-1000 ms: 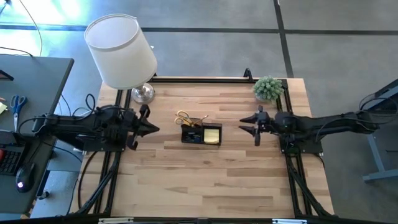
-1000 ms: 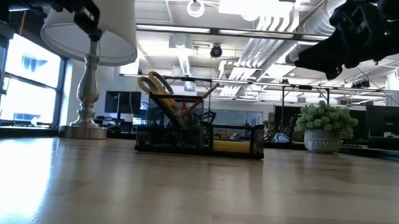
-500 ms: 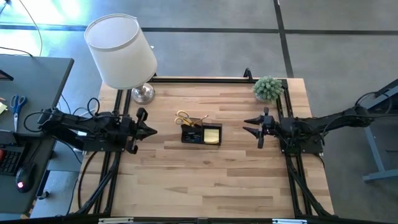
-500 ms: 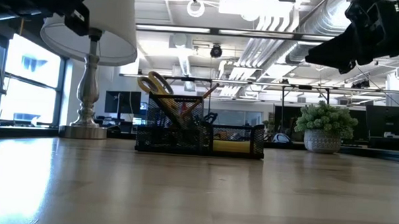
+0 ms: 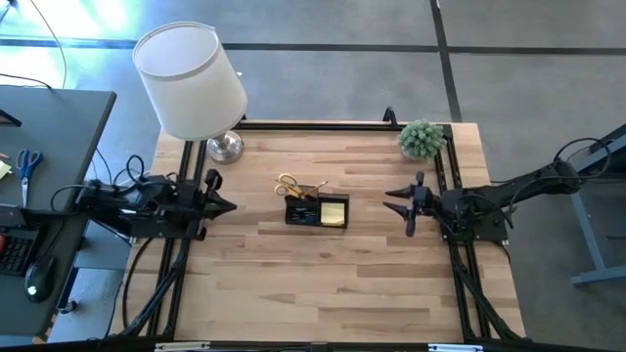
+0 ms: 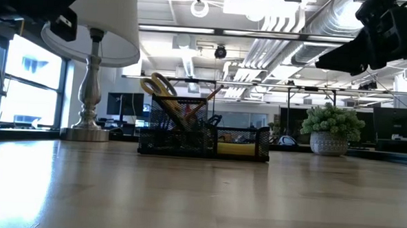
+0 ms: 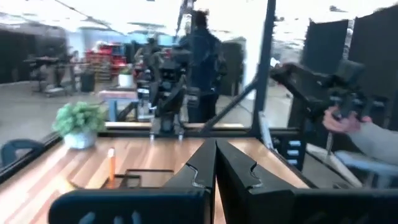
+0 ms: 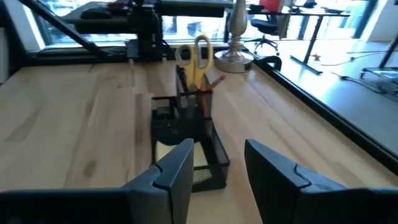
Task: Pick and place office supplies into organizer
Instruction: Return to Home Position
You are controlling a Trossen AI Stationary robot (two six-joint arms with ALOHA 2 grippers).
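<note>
Logging wooden table [image 5: 323, 284] first, both arms raised at opposite side edges, well apart from the load. Far-left corner: white-shaded lamp [image 5: 191, 78] on a silver base.

Left gripper [image 5: 227, 206] at left edge, pointing toward centre, empty; fingers pressed together with no gap in left wrist view [image 7: 216, 163].

Right gripper [image 5: 398, 206] at right edge, facing centre, empty; fingers spread with a clear gap in right wrist view [image 8: 219, 152].

Far-right corner: small potted plant [image 5: 422, 139].

Near table middle, between the two grippers, touching neither: black mesh organizer [image 5: 315, 212], upright, flat on the wood.

Inside taller left compartment: yellow-handled scissors [image 5: 288, 184], handles up and leaning left in low view [image 6: 158, 84].

Lying flat in lower right compartment: yellow sticky-note pad [image 5: 334, 212].

Standing tilted in tall compartment beside scissors: thin pencil [image 8: 214, 81]. Other small contents of organizer too dark to tell.
</note>
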